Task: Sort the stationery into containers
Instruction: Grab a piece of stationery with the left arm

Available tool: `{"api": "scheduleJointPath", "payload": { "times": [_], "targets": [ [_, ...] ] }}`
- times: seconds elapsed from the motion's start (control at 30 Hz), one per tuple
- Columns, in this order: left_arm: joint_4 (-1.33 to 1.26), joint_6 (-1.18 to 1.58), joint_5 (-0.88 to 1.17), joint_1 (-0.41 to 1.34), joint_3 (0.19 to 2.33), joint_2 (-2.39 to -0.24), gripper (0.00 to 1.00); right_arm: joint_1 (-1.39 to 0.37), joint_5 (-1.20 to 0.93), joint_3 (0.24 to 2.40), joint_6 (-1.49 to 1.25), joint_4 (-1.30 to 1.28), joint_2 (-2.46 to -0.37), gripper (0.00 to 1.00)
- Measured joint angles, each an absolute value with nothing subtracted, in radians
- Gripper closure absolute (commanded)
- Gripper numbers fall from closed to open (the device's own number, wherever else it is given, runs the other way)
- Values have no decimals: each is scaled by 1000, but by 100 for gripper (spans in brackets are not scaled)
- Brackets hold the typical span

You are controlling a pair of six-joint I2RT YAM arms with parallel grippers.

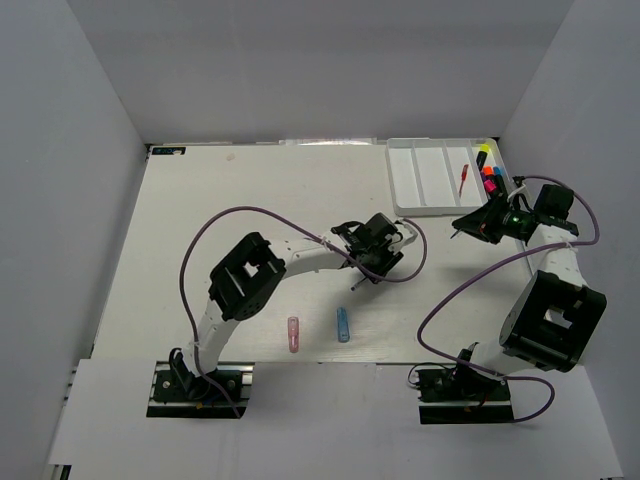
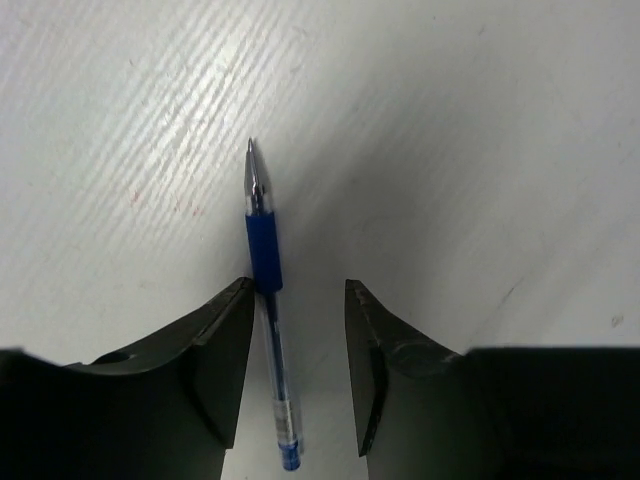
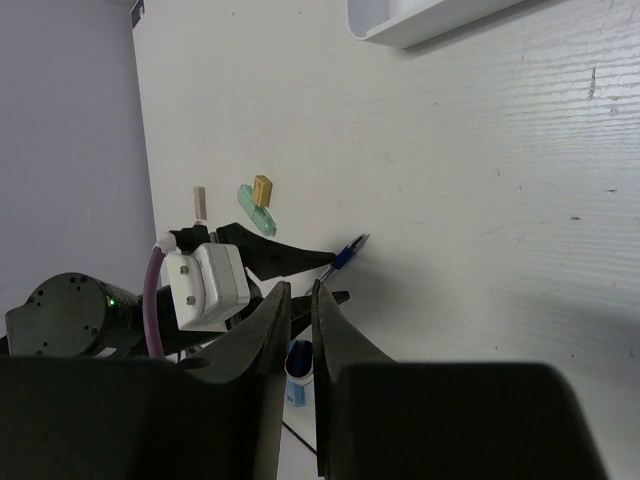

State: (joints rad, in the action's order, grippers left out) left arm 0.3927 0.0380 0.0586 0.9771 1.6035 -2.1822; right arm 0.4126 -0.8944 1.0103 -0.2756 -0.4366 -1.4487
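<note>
Dead centre of the left wrist view, my pen (image 2: 264, 250) lies flat on the table (image 2: 480, 120), lengthwise between the left gripper's (image 2: 300, 290) spread jaws, tip up-frame, hugging the frame-left jaw.

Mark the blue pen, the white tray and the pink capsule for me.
blue pen (image 2: 264, 250), left wrist view, on its blue grip sleeve.
white tray (image 1: 408, 175), top external view, on the bare floor of its leftmost compartment.
pink capsule (image 1: 293, 334), top external view, on its middle.
</note>
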Motion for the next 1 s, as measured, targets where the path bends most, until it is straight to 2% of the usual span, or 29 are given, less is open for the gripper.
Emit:
{"api": "scheduleJointPath", "payload": {
  "times": [0.37,0.67,1.0],
  "targets": [
    [509,-4,68,976,1604,-2162,57,413,-901,1011,-273,-436,-1449,100],
    [651,-56,84,974,1704,-2211,58,413,-901,1011,-263,-436,-1449,100],
    [647,-70,91,973,1650,-2184,55,413,-901,1011,-253,-435,-1449,100]
  ]
}}
